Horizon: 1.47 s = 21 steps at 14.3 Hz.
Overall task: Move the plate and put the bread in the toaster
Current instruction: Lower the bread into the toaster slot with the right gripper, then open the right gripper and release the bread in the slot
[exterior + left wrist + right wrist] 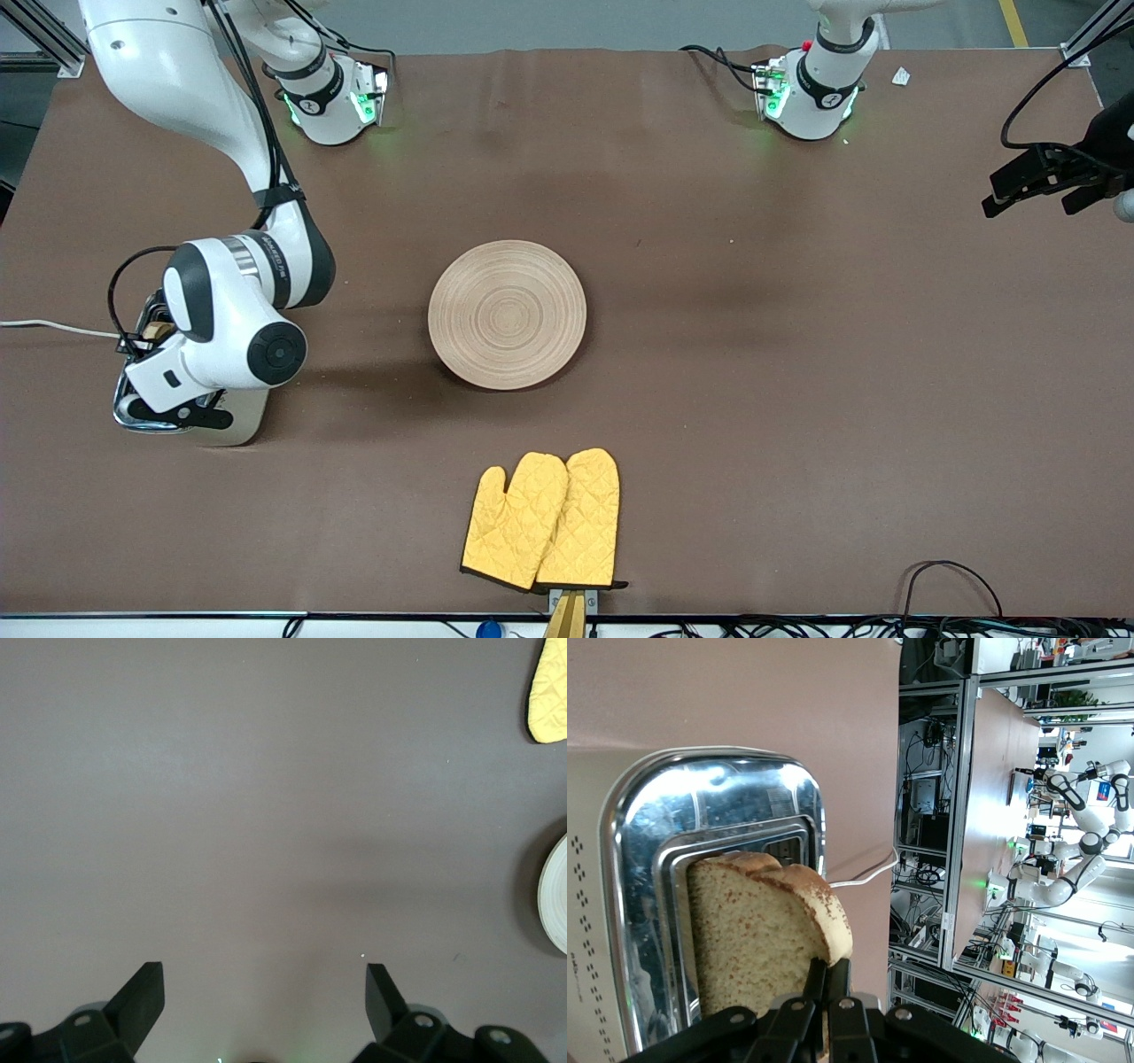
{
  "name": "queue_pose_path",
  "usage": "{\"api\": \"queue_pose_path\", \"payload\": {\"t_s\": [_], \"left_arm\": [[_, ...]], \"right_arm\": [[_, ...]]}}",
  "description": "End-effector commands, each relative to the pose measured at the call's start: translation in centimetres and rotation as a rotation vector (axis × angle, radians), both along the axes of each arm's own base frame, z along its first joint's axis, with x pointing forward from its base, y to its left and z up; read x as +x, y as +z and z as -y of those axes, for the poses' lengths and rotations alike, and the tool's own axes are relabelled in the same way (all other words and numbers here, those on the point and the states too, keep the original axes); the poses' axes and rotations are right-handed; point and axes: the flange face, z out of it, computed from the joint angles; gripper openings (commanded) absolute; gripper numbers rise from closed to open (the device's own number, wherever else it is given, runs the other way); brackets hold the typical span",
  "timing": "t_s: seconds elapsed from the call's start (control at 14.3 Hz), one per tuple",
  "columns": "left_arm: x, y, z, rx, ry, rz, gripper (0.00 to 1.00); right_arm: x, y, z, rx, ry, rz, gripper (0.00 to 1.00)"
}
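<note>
Here the right gripper (827, 997) hangs over the toaster (232, 427) at the right arm's end of the bench (797, 372), its fingers (837, 979) pinched shut on the bread (757, 935). The slice is tan and speckled with a darker brown crust, standing on edge just below the fingertips, its lower part down in a slot of the shiny chrome top. The toaster's side is cream with small diamond marks, and a white cord (53, 327) runs off from it. The plate (507, 315), round pale wood with ring grooves, lies bare mid-bench. The left gripper (264, 992) waits above bare bench at the left arm's end, fingers (142, 997) spread wide, nothing between them. Yellow mitts (542, 521) lie nearer the front camera than the plate.
</note>
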Motion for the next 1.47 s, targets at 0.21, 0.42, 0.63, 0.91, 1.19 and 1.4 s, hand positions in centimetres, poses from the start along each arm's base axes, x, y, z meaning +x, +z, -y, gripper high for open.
{"api": "queue_pose_path", "payload": {"t_s": [0.21,0.42,0.63,0.91,1.19,1.4], "left_arm": [[0.0,0.8,-0.6,0.018,-0.005,0.004,1.0],[-0.7,0.7,-0.2,0.036,-0.008,-0.034,1.0],[-1.0,0.9,0.7,0.069,-0.021,-0.028,1.0],[-1.4,1.1,1.2,0.072,-0.022,-0.021,1.0],[-1.8,1.3,3.2,0.075,-0.005,-0.005,1.0],[-1.5,1.3,3.8,0.066,-0.012,0.013,1.0]], "right_arm": [[0.0,-2.7,0.2,-0.006,0.007,-0.031,1.0],[0.2,-0.7,-2.7,0.082,-0.003,-0.009,1.0],[0.1,5.5,-6.7,0.203,-0.097,0.02,1.0],[-1.5,14.3,-9.3,0.482,-0.18,0.076,1.0],[-3.0,22.2,-4.0,0.733,-0.219,0.137,1.0],[-4.1,26.0,0.2,0.811,-0.164,0.162,1.0]]}}
